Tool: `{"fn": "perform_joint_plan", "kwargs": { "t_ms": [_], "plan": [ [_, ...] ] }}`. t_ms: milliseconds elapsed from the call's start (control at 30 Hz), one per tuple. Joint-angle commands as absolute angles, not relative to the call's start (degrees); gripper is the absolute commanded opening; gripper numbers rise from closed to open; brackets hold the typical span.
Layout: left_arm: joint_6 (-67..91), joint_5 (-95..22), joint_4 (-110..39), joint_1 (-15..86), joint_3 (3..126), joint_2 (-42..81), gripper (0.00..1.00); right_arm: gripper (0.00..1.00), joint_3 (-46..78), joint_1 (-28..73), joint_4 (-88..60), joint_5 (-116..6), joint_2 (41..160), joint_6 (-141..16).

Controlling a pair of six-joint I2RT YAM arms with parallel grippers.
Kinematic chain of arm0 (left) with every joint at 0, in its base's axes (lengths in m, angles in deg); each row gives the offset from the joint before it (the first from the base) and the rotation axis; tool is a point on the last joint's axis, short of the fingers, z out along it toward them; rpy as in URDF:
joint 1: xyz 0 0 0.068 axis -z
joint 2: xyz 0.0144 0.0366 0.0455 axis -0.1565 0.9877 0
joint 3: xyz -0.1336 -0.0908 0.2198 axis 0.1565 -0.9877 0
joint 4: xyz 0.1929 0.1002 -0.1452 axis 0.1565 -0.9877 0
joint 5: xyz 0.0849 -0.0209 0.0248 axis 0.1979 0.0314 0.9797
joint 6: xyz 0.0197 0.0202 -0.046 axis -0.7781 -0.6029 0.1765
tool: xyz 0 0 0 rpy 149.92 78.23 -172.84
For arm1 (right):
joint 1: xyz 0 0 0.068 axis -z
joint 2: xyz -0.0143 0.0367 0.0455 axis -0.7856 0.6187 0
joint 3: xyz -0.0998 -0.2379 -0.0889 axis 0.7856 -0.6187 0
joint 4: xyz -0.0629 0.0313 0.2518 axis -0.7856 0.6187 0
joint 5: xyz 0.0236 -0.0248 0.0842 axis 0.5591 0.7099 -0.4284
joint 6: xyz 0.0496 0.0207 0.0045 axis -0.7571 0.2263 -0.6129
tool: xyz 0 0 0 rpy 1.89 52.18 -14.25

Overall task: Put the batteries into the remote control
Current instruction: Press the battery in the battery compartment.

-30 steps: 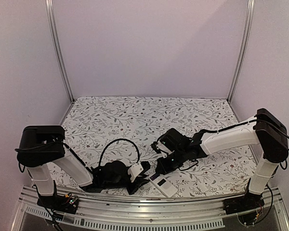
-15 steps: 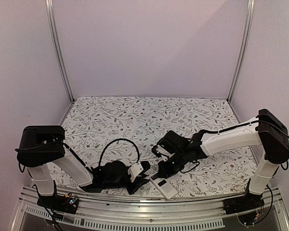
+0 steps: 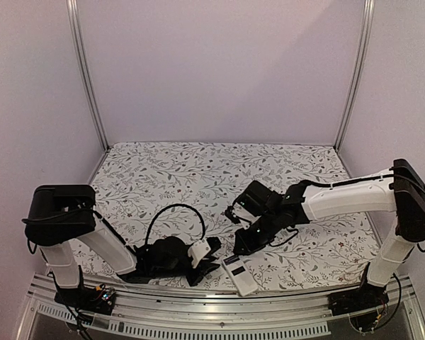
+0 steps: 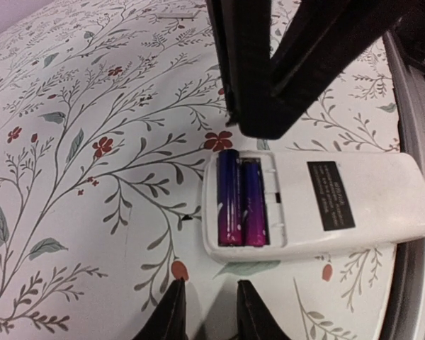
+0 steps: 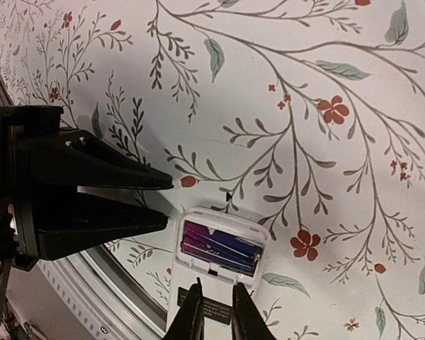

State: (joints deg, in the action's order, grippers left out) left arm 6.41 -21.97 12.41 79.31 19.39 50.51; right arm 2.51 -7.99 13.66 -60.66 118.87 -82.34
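Note:
The remote control (image 4: 340, 205) (image 5: 198, 283) (image 3: 241, 276) lies back up on the floral cloth by the near edge. Its slot is uncovered, and two batteries (image 4: 241, 205) (image 5: 219, 248), dark with a purple sheen, lie side by side inside it. My left gripper (image 4: 211, 304) (image 3: 214, 261) rests low on the cloth just off the slot end of the remote. Its fingers stand slightly apart with nothing between them. My right gripper (image 5: 217, 294) (image 3: 239, 248) hovers over the remote next to the slot, with a narrow gap between its fingers and nothing in it.
A metal rail (image 3: 219, 312) (image 4: 411, 106) runs along the near edge right beside the remote. A black cable loop (image 3: 173, 212) arches over the left wrist. Upright frame posts (image 3: 85, 78) stand at the back corners.
My right gripper has lifted off the remote and drawn back a little, and its elbow has swung right. Its jaws have parted a touch. The left arm has not moved.

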Motion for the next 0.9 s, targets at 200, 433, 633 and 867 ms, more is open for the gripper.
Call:
{"fn": "perform_joint_plan", "kwargs": {
  "t_ms": [200,433,633,867],
  "plan": [
    [4.02,-25.5,10.88,79.14,19.23,51.53,0.25,0.22,1.92,-5.11,10.83,-58.11,119.05,-86.5],
    [3.34,-27.65,11.79,79.42,19.79,52.27,0.25,0.18,-0.03,-5.3,7.85,-60.36,120.82,-87.01],
    [3.63,-27.83,12.0,79.49,19.98,52.99,0.25,0.17,-0.87,-5.61,5.75,-61.18,121.52,-87.09],
    [3.65,-27.83,12.3,79.63,20.24,53.39,0.25,0.16,-1.1,-5.61,4.45,-61.26,122.5,-87.06]
  ]
}}
